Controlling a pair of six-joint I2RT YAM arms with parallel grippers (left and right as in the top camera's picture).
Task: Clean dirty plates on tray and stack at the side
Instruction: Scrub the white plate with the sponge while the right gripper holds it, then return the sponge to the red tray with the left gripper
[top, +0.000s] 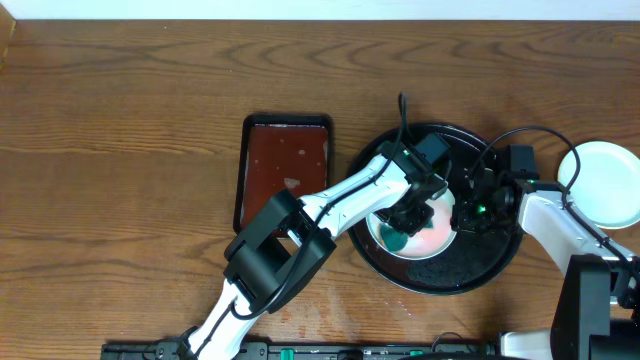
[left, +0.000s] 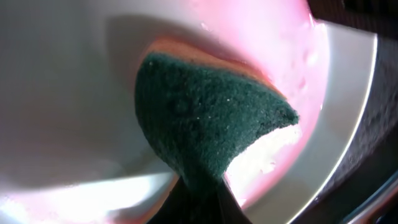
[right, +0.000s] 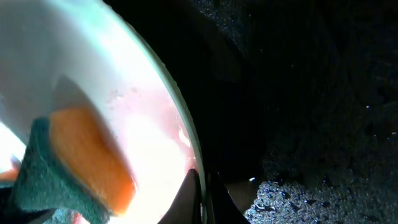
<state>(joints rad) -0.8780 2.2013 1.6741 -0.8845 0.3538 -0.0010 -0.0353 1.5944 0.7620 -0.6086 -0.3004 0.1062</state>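
A white plate (top: 432, 236) with pink-red smears lies on the large round black tray (top: 470, 272). My left gripper (top: 408, 222) is shut on a green and orange sponge (left: 205, 124) and presses it onto the plate's inside (left: 68, 81). My right gripper (right: 202, 190) is shut on the plate's rim (right: 180, 124), one finger inside and one outside; in the overhead view it sits at the plate's right edge (top: 470, 208). The sponge also shows in the right wrist view (right: 81, 162). A second white plate (top: 605, 180) lies on the table right of the tray. The yellow plate is not visible.
A reddish-brown rectangular tray (top: 285, 165) lies on the wooden table left of the black tray. The black tray's surface (right: 323, 124) is wet with droplets. The left arm reaches across the table's middle from the front edge.
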